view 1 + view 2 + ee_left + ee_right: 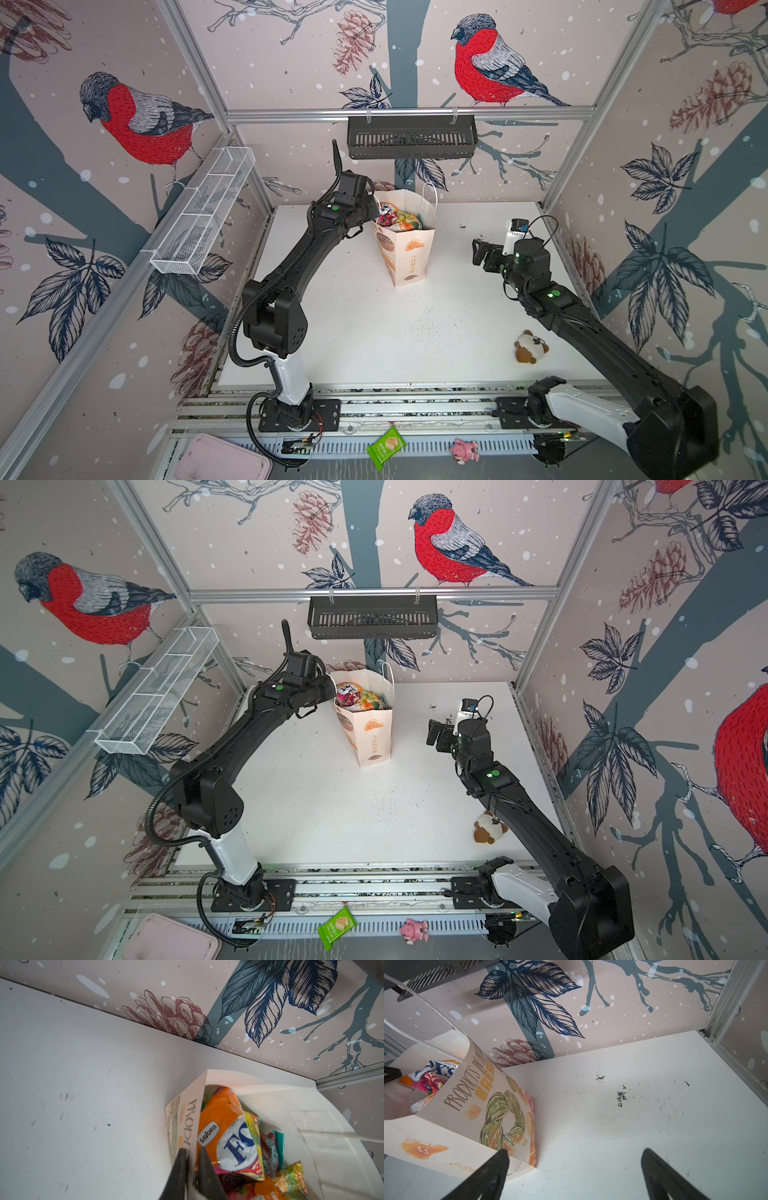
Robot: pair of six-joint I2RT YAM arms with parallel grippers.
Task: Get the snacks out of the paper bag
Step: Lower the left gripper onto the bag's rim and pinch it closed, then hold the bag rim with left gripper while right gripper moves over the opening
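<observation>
Left arm: I see it rising from its base at the front edge of the tabletop [374, 332], bent at the elbow, with the forearm stretched toward the rear edge and the wrist at the bag's left rim.
Left end effector [192, 1152]: my wrist view shows the fingers drawn close together, one outside and one inside the paper wall, pinched on the rim.
Right arm: I have it reaching along the right edge, with the wrist turned toward the middle.
Right end effector [575, 1151]: the fingers are spread wide with nothing between them, above the bare tabletop beside the bag and not touching it.
The paper bag [409, 257]: it stands near the middle of the rear edge, long axis vertical and mouth open upward, with one cord handle up at the back.
The snacks [399, 220]: crinkly packets are heaped inside and fill the mouth, an orange one [224, 1126] lying against the pinched wall.
Tabletop: white and scuffed, with dark specks, and a brown-and-white plush toy [530, 347] near the right edge.
Room: I see bird-and-pinecone wallpaper, a black basket [411, 137] on the rear rail and a white wire basket [203, 216] on the left wall.
</observation>
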